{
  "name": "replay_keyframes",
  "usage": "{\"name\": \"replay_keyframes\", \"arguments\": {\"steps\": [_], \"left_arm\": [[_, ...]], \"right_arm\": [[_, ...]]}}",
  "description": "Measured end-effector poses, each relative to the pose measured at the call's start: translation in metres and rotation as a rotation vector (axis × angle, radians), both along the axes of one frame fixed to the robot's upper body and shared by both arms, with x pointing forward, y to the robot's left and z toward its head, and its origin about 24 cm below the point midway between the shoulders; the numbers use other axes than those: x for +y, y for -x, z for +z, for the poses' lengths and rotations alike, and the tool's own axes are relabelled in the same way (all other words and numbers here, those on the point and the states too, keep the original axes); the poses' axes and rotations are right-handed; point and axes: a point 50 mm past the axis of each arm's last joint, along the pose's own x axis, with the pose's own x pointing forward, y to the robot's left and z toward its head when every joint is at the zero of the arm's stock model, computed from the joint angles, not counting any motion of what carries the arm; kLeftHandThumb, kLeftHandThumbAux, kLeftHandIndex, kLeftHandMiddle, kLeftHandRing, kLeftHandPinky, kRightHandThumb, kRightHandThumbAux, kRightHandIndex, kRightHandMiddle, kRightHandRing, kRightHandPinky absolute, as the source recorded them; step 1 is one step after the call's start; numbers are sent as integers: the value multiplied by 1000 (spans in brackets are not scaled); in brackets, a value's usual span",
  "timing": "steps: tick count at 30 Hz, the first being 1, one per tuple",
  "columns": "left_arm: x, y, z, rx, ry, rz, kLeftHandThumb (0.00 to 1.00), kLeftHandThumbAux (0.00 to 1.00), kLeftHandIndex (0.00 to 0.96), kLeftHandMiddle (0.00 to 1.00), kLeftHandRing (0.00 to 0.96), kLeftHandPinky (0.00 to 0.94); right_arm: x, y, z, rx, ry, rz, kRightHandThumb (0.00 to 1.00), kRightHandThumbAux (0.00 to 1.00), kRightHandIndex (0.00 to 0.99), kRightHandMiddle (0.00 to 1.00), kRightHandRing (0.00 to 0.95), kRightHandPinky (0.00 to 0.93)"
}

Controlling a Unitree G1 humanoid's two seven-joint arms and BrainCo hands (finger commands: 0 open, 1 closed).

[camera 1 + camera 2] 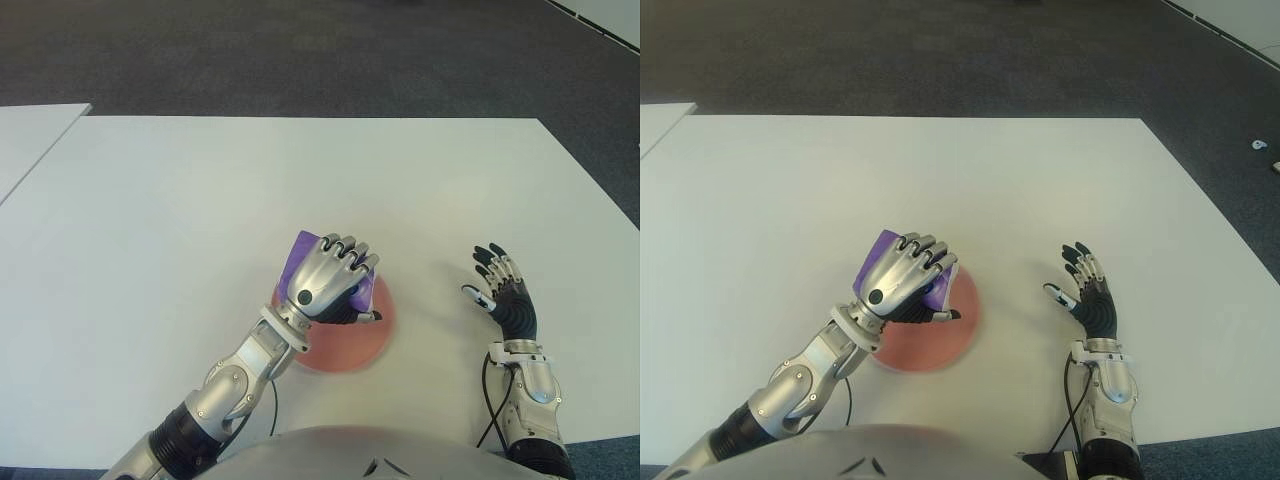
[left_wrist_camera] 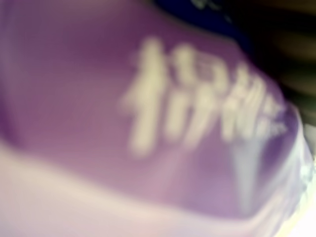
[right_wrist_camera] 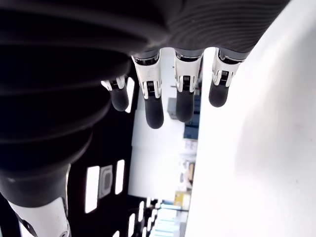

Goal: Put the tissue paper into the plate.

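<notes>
The left hand (image 1: pixel 330 282) has its fingers curled tight around the purple tissue paper (image 2: pixel 148 123), holding it just over the pink plate (image 1: pixel 365 345), at the plate's 11 o'clock edge. The right hand (image 1: pixel 503 290) shows at the plate's 3 o'clock side with its fingers spread, holding nothing. To do this well, the robot should slide the pack toward the plate's middle, go low, then open its fingers slowly so nothing tips off the white table (image 1: pixel 200 200).

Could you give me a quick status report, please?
Left hand shut on tissue pack, over plate. Right hand open, beside plate. Nothing in the way.
</notes>
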Motion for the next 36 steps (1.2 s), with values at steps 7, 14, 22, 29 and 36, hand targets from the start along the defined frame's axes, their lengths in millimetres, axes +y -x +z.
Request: {"name": "replay_keyframes", "arguments": {"steps": [7,14,22,29,36], "left_arm": [[-2,-1,1,9,18,-6,856,663,407,551,846,862],[-3,-2,2,30,80,3,758,614,405,478,695,683],[-5,-5,0,81,49,71,225,280,30,31,39,41],[-5,-5,-1,108,-6,105,192,171,2,2,3,3],[-6,-7,2,142,-31,100,179,118,0,0,0,0]], "right_arm": [[1,-1,-1,-5,-8,19,173,778,112,219,172,152],[0,-4,2,-30,43,-20,151,794,117,230,190,171],[0,-12,8,-73,110,-43,120,836,139,246,198,173],[-2,-12,5,-49,68,-20,172,826,158,273,224,190],[1,-10,2,-4,37,-16,230,770,156,290,249,214]]}}
